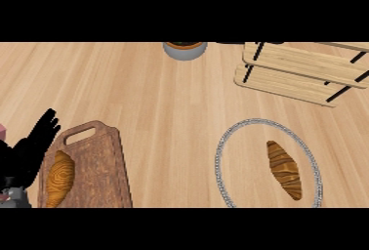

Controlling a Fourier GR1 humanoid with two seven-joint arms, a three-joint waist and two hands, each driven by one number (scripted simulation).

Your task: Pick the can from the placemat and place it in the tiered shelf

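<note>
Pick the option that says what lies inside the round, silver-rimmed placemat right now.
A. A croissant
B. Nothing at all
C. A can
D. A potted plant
A: a brown croissant lies lengthwise inside the placemat, and no can shows there. A second croissant lies on the wooden cutting board at the left.

Soft, even light falls over the pale wooden desk, warm and fairly bright, with no glare anywhere. Shadows are faint: only a thin dark edge shows under the light wooden tiered shelf. Nothing looks warped toward the edges.
</note>
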